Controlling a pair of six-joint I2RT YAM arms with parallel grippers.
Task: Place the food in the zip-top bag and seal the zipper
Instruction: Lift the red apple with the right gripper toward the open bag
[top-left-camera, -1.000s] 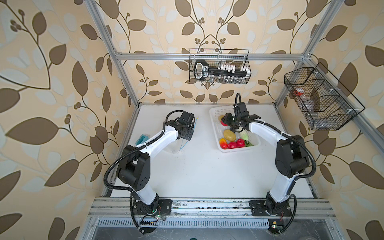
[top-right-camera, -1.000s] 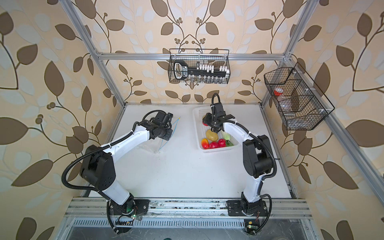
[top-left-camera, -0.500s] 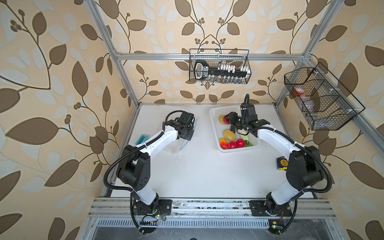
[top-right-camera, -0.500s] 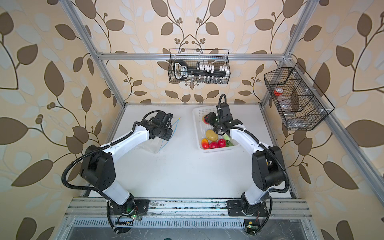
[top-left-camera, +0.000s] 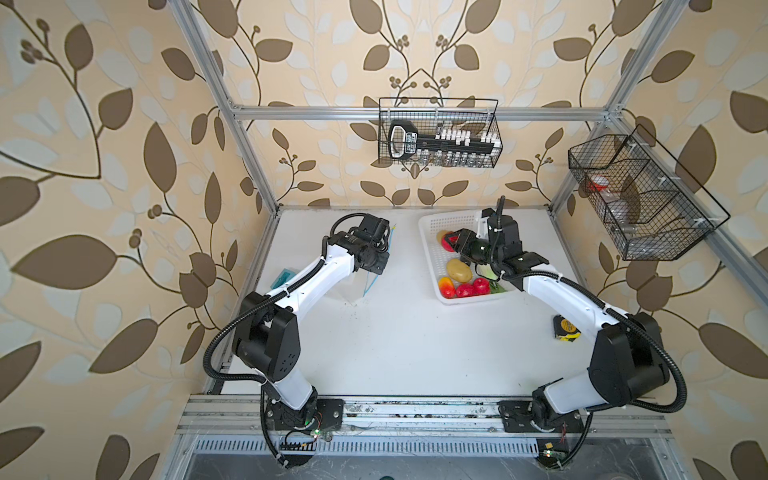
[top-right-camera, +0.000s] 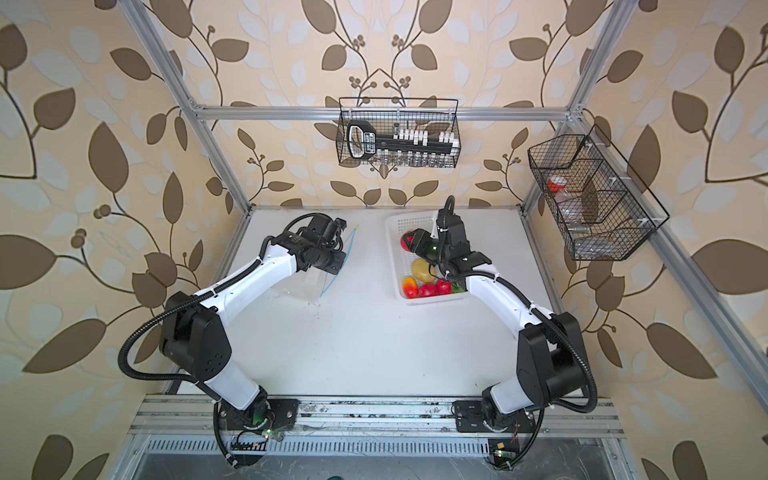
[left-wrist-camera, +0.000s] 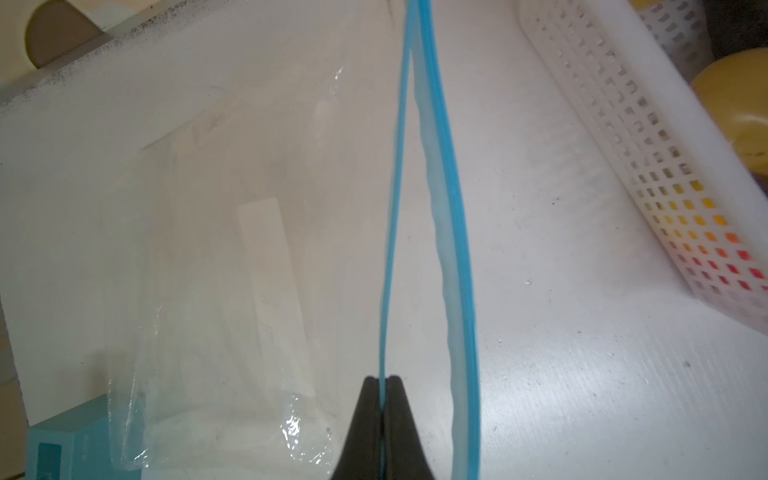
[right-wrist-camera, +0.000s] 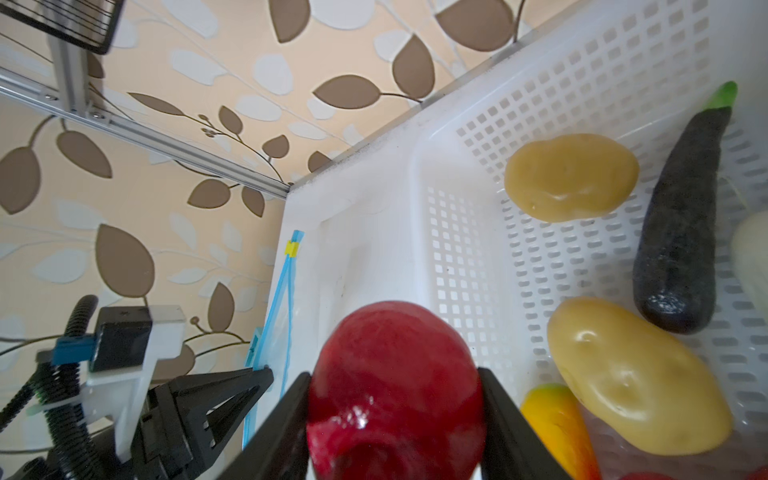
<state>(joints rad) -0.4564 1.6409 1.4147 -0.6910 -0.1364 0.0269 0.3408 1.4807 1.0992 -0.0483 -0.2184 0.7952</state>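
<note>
1. On the left side of the worktop (top-left-camera: 395, 340) we see the clear bag (left-wrist-camera: 208, 270) lying crumpled, with its mouth turned towards the white basket (top-left-camera: 430, 257).
2. We find the left end effector (left-wrist-camera: 383, 380) closed tight on one lip of the blue zipper (left-wrist-camera: 390, 232). The other lip bows away from it, so the mouth stands open.
3. We see the right end effector (right-wrist-camera: 394, 372) clamped on a red fruit (right-wrist-camera: 390, 415), with one finger pressed against each side.
4. Both top views show that fruit within the basket's outline, near its far end and on the side facing the bag.
5. We count more food in the basket: two potatoes (right-wrist-camera: 571, 176), a dark eggplant (right-wrist-camera: 681, 224) and a yellow-red mango (right-wrist-camera: 557, 424).
6. We cannot tell how far the fruit is lifted off the basket floor.
</note>
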